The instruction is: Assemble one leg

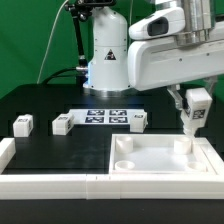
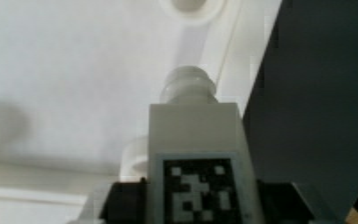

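Observation:
My gripper is shut on a white leg with a tag on its face and holds it upright over the far right corner of the large white tray-like piece. In the wrist view the leg runs out from between the dark fingers, its rounded tip close to the tray's inner surface. I cannot tell if the tip touches the tray. Three more legs lie on the black table: one at the exterior view's left, one beside it, one by the marker board.
The marker board lies in front of the robot base. A white raised border runs along the table's near edge and left side. A round hole in the tray shows in the wrist view, and another in the exterior view.

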`<action>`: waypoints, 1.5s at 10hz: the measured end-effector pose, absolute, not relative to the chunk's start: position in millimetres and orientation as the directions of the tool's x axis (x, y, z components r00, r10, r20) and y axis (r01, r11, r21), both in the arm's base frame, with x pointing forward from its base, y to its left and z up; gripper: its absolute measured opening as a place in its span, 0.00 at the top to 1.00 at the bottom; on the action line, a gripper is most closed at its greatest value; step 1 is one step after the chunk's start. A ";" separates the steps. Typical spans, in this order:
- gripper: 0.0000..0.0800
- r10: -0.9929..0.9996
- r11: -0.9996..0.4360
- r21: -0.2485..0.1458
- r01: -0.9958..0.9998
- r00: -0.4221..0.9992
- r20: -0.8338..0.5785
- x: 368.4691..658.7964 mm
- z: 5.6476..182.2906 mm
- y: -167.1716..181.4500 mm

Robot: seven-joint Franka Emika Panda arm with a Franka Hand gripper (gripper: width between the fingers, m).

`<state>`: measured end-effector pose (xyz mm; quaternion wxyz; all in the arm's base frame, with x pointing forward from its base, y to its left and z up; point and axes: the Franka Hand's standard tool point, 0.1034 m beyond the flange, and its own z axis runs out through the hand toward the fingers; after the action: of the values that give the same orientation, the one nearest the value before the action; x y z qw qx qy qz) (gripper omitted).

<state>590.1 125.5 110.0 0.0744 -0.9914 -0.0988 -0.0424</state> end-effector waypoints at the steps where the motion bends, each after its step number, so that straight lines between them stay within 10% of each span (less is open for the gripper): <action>1: 0.64 0.187 -0.969 -0.145 0.201 0.976 0.108 602.0 106.5 128.9; 7: 0.64 0.153 -0.975 -0.093 0.201 0.915 0.373 618.0 98.5 121.2; 15: 0.64 0.145 -0.977 -0.097 0.192 0.921 0.361 624.7 85.9 117.0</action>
<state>624.7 117.0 85.9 0.0652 -0.9779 -0.0862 -0.1788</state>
